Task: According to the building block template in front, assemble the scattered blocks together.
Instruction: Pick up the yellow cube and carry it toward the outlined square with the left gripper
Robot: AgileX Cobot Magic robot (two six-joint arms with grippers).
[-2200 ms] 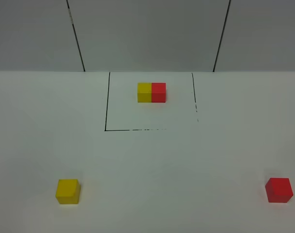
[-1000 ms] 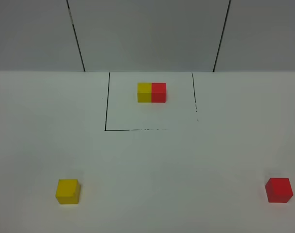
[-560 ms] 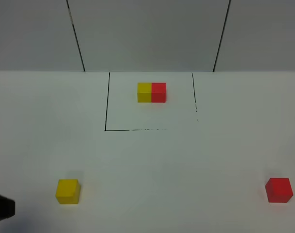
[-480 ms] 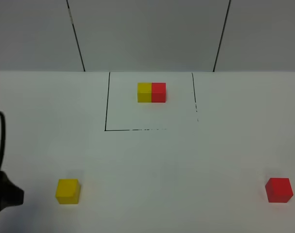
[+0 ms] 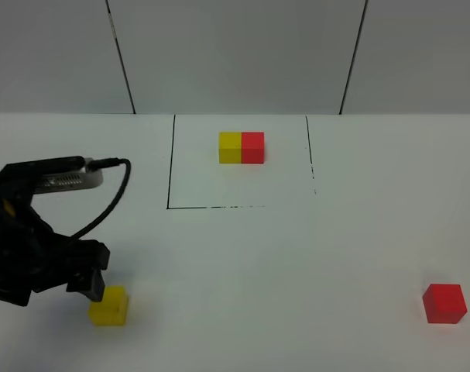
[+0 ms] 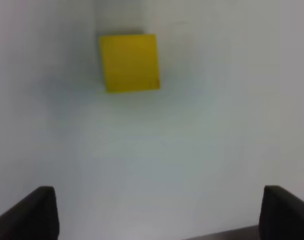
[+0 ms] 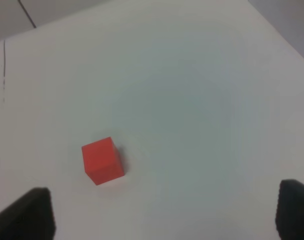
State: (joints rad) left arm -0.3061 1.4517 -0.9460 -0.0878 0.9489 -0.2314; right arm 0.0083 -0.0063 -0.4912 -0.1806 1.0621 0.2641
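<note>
The building block template [image 5: 241, 147], a yellow cube joined to a red one, sits inside the black-lined square at the back. A loose yellow cube [image 5: 108, 304] lies at the front left, a loose red cube [image 5: 444, 303] at the front right. My left gripper [image 5: 91, 284] hovers just left of and above the yellow cube. In the left wrist view the yellow cube [image 6: 130, 62] lies ahead of the left gripper [image 6: 159, 216], which is open and empty. The right gripper [image 7: 159, 216] is open too, with the red cube [image 7: 102, 160] ahead of it on the table.
A black-lined square [image 5: 169, 206] is drawn on the white table [image 5: 258, 263]. A grey panelled wall [image 5: 235, 54] rises behind it. The left arm's black cable [image 5: 114, 194] loops above the table at the left.
The left arm has come in from the left edge and now hangs close beside the yellow cube. Both loose cubes and the template stay where they were.
</note>
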